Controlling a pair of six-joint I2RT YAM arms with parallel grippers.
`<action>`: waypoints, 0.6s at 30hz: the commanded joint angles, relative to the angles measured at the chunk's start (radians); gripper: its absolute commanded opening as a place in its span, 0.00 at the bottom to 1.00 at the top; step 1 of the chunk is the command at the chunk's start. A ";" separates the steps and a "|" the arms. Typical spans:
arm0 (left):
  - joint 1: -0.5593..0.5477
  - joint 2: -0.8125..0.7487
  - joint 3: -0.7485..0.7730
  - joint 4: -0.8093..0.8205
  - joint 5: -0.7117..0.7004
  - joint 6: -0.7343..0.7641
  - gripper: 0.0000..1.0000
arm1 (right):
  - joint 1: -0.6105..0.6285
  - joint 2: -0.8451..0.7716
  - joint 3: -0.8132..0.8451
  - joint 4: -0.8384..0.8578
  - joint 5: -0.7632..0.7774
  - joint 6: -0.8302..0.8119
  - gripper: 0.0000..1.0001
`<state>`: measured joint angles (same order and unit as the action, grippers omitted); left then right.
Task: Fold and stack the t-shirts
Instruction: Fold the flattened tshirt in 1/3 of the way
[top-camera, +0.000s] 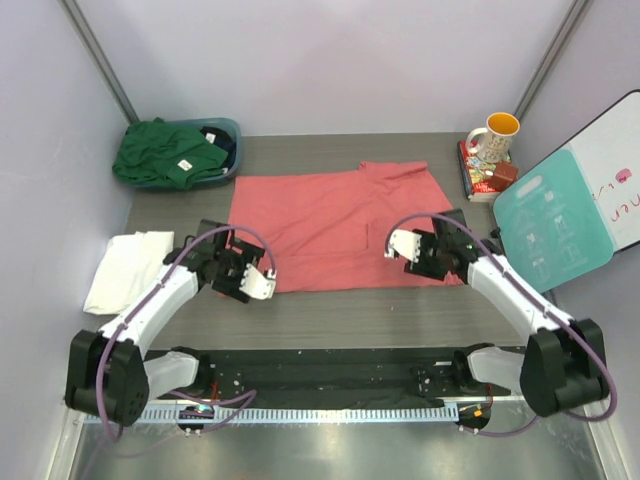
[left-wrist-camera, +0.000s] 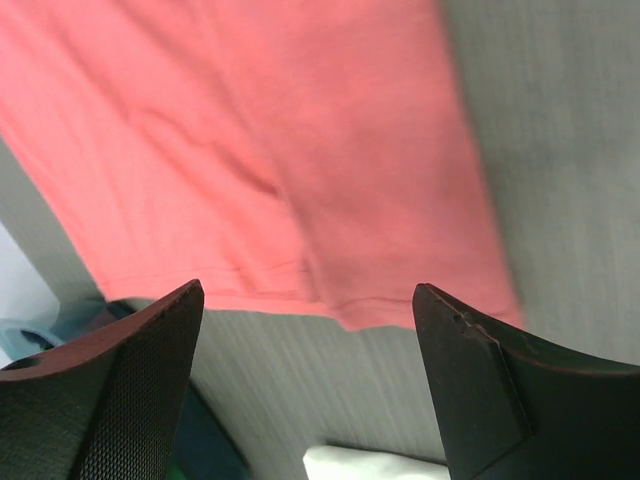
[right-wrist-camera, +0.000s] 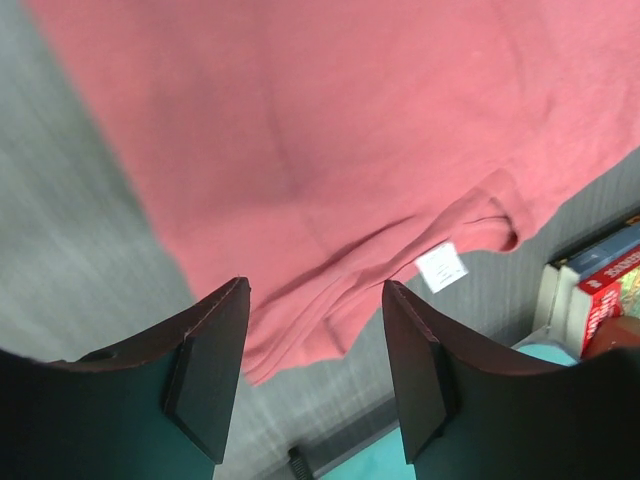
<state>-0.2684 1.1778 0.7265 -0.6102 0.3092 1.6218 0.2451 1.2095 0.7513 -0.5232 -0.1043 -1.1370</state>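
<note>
The coral-red t-shirt (top-camera: 330, 225) lies spread flat on the table's middle; it also shows in the left wrist view (left-wrist-camera: 250, 150) and in the right wrist view (right-wrist-camera: 330, 130), with its white label (right-wrist-camera: 441, 266). The white t-shirt (top-camera: 126, 269) lies folded at the left edge. The dark green t-shirt (top-camera: 168, 152) is heaped on the teal tub (top-camera: 228, 130) at the back left. My left gripper (top-camera: 262, 284) is open and empty, over the red shirt's near left corner. My right gripper (top-camera: 398, 245) is open and empty, over the shirt's near right part.
A yellow-and-white mug (top-camera: 494, 136) stands on books (top-camera: 478, 172) at the back right. A teal-and-white board (top-camera: 575, 205) leans at the right. A black rail (top-camera: 330, 372) runs along the near edge between the arm bases.
</note>
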 joint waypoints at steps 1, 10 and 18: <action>-0.002 -0.066 -0.061 -0.115 0.063 0.125 0.86 | 0.006 -0.106 -0.085 -0.093 -0.023 -0.095 0.62; -0.002 0.086 -0.047 -0.120 0.061 0.188 0.87 | 0.013 -0.025 -0.138 -0.006 0.009 -0.052 0.64; -0.003 0.226 -0.006 -0.030 0.028 0.162 0.86 | 0.019 0.116 -0.110 0.126 0.051 -0.009 0.64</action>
<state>-0.2687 1.3579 0.7002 -0.6807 0.3378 1.7737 0.2554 1.2789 0.6136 -0.4988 -0.0765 -1.1767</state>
